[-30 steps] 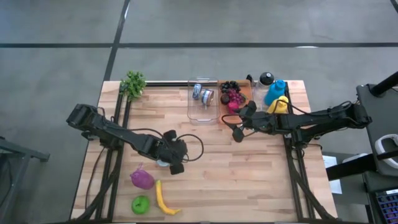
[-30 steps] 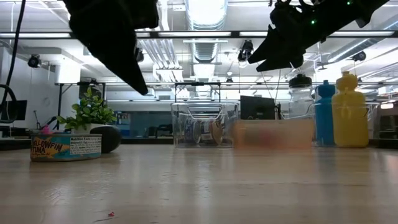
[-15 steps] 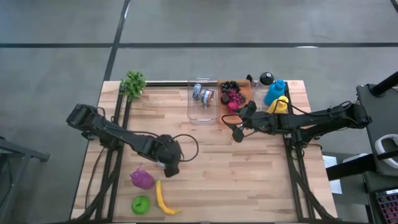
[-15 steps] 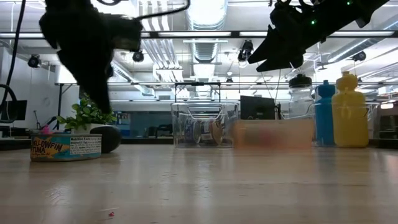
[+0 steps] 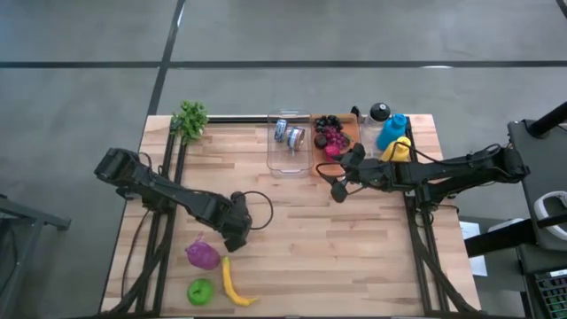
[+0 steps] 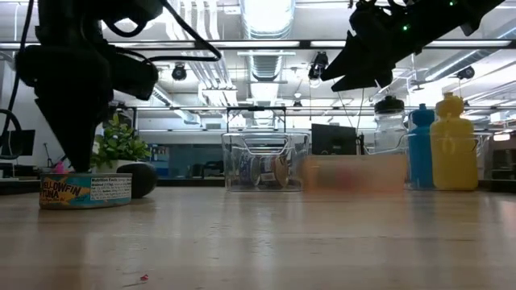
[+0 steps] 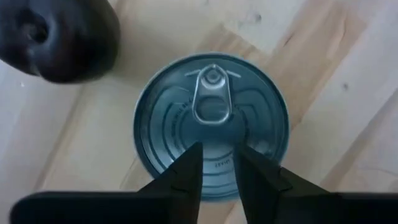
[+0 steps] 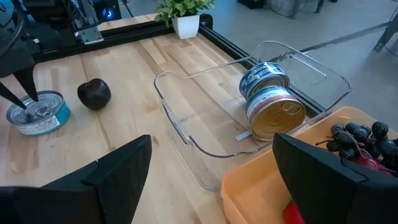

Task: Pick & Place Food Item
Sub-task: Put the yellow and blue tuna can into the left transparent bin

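Note:
A tuna can (image 7: pixel 211 124) with a blue-grey pull-tab lid stands upright on the wooden table, left of centre; it also shows in the low view (image 6: pixel 85 192) and in the right wrist view (image 8: pixel 36 112). A dark plum (image 7: pixel 56 37) lies right beside it. My left gripper (image 7: pixel 217 152) points straight down over the can's lid, shut but for a narrow gap; in the high view (image 5: pixel 235 232) it hides the can. My right gripper (image 5: pixel 339 182) hangs open and empty above the table, next to the clear container (image 5: pixel 290 142). My left gripper's fingertips (image 7: pixel 193 155) stand over the near part of the can's lid (image 7: pixel 214 163), just short of the pull tab, coming from above and pointing down. I cannot tell whether they touch the lid. The can stands flat on the table.
The clear container holds two cans (image 8: pixel 270 96). An orange tray with grapes (image 5: pixel 330 133) and three bottles (image 5: pixel 392 133) stand at the far right. A potted plant (image 5: pixel 190 118) is at the far left. A purple fruit (image 5: pixel 202 255), a green apple (image 5: pixel 200 291) and a banana (image 5: pixel 232 283) lie near left.
My left gripper has gone toward the table's left edge and down, from beside the tuna can to right above its lid. The can and the plum have stayed where they were.

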Robot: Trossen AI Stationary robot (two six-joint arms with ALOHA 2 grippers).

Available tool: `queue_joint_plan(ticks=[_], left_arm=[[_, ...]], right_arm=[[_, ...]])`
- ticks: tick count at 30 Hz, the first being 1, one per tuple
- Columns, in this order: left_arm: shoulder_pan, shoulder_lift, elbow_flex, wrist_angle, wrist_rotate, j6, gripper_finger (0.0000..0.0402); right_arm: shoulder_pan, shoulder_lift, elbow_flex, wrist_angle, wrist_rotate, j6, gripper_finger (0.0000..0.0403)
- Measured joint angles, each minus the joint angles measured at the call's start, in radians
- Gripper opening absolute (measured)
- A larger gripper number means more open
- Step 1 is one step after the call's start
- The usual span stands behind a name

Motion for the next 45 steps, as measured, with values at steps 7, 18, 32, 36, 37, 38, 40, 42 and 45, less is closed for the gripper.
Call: queue_joint_plan(ticks=[7,18,32,36,37,38,40,42,45], left_arm=[[0.000,0.000,-0.002,0.018,-0.011,0.010,0.0041],[0.000,0.047,0.001,0.074,-0.011,0.097,0.0003],[0.027,0.130,0.017,0.396,-0.012,0.370,0.0002],[0.039,0.178,0.065,0.404,-0.016,0.451,0.0002],[0.041,0.191,0.082,0.406,-0.018,0.472,0.0002],[0.042,0.202,0.099,0.405,-0.020,0.494,0.0001],[0.044,0.220,0.127,0.406,-0.024,0.532,0.0001],[0.046,0.238,0.150,0.413,-0.034,0.566,0.0001],[0.050,0.267,0.175,0.440,-0.046,0.602,0.0001]], right_arm=[[0.000,0.000,0.000,0.000,0.000,0.000,0.0330],[0.000,0.000,0.000,0.007,0.000,0.000,0.0347],[0.000,0.000,0.000,0.011,-0.001,0.004,0.0336],[0.000,0.000,0.000,0.020,-0.001,0.004,0.0330],[0.000,0.000,0.000,0.025,-0.001,0.004,0.0329],[0.000,0.000,0.000,0.030,-0.001,0.004,0.0329],[0.000,0.000,0.000,0.032,-0.001,0.004,0.0330],[0.000,0.000,0.000,0.031,-0.001,0.004,0.0333],[0.000,0.000,0.000,0.031,-0.001,0.004,0.0339]])
